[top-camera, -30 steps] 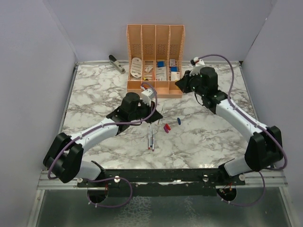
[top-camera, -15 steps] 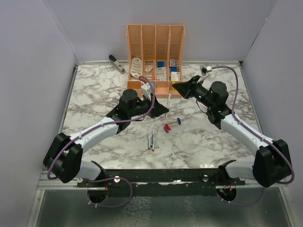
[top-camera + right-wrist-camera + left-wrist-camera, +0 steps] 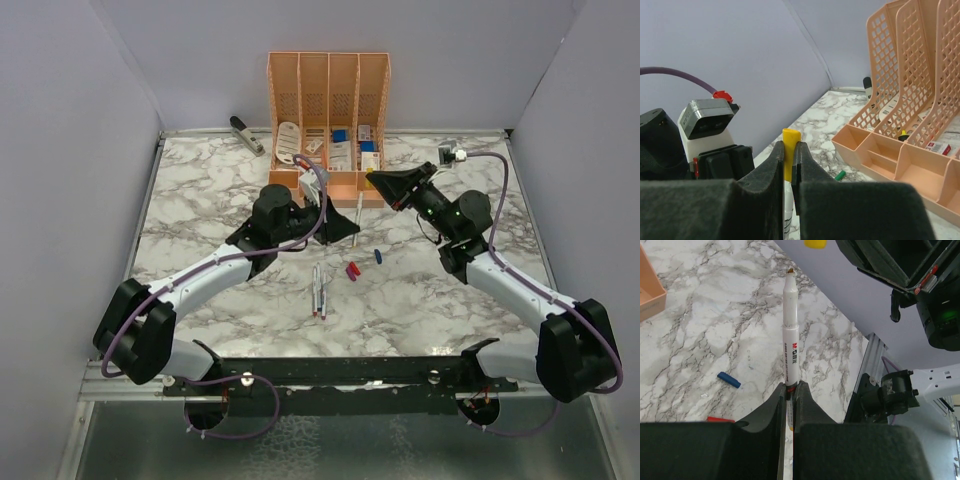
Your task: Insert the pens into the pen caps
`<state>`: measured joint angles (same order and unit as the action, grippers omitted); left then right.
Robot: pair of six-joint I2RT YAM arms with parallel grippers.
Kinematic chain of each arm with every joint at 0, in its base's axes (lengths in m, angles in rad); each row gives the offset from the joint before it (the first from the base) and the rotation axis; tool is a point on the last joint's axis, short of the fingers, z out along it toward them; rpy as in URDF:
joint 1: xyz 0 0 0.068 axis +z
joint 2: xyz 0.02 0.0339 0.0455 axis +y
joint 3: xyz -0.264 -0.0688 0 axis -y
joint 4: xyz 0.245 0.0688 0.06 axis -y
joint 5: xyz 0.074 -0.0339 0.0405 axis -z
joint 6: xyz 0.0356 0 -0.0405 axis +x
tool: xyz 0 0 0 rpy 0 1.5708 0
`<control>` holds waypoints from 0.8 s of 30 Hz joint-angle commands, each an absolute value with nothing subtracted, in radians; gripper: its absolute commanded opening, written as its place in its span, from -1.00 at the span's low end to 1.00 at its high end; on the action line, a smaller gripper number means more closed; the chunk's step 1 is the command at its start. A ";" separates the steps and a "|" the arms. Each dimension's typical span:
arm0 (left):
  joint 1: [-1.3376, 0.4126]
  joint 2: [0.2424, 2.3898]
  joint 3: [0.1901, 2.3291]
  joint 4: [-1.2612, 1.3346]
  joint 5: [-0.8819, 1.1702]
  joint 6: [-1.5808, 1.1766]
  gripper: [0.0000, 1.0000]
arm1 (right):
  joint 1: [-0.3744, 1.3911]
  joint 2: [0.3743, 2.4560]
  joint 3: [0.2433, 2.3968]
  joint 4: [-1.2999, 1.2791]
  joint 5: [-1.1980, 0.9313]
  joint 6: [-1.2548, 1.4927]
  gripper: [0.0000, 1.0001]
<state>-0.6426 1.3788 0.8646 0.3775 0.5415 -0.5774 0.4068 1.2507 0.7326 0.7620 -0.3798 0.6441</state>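
Observation:
My left gripper (image 3: pixel 351 234) (image 3: pixel 790 387) is shut on a white pen (image 3: pixel 358 212) (image 3: pixel 790 335), held above the table with its bare tip pointing at the right gripper. My right gripper (image 3: pixel 371 180) (image 3: pixel 790 146) is shut on the yellow cap (image 3: pixel 790 150), which shows at the top edge of the left wrist view (image 3: pixel 815 243), a short gap from the pen tip. Three more pens (image 3: pixel 318 289) lie on the marble. A red and a purple cap (image 3: pixel 352 269) and a blue cap (image 3: pixel 378 255) (image 3: pixel 729 380) lie near them. A green cap (image 3: pixel 840 175) lies by the organiser.
The peach organiser (image 3: pixel 328 110) (image 3: pixel 905 125) stands at the back middle, just behind both grippers. A grey stapler (image 3: pixel 245 133) lies at the back left. The marble table (image 3: pixel 200 200) ends at walls on both sides.
My right gripper has swung up beside the organiser, carrying the yellow cap toward the pen. My left gripper has turned right and raised the pen's tip toward it.

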 commanded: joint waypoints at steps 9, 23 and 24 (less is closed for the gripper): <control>-0.644 1.399 0.920 0.417 0.600 -0.590 -1.00 | 0.413 1.246 0.716 0.879 -0.362 0.666 -0.98; -0.646 1.378 0.918 0.422 0.608 -0.573 -1.00 | 0.413 1.263 0.723 0.866 -0.374 0.662 -0.98; -0.646 1.380 0.917 0.423 0.608 -0.572 -1.00 | 0.413 1.264 0.720 0.865 -0.375 0.664 -0.97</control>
<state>-0.6434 1.3933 0.8928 0.3824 0.5781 -0.5850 0.4068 1.2568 0.7181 0.8383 -0.3794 0.6621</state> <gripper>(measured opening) 0.053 0.051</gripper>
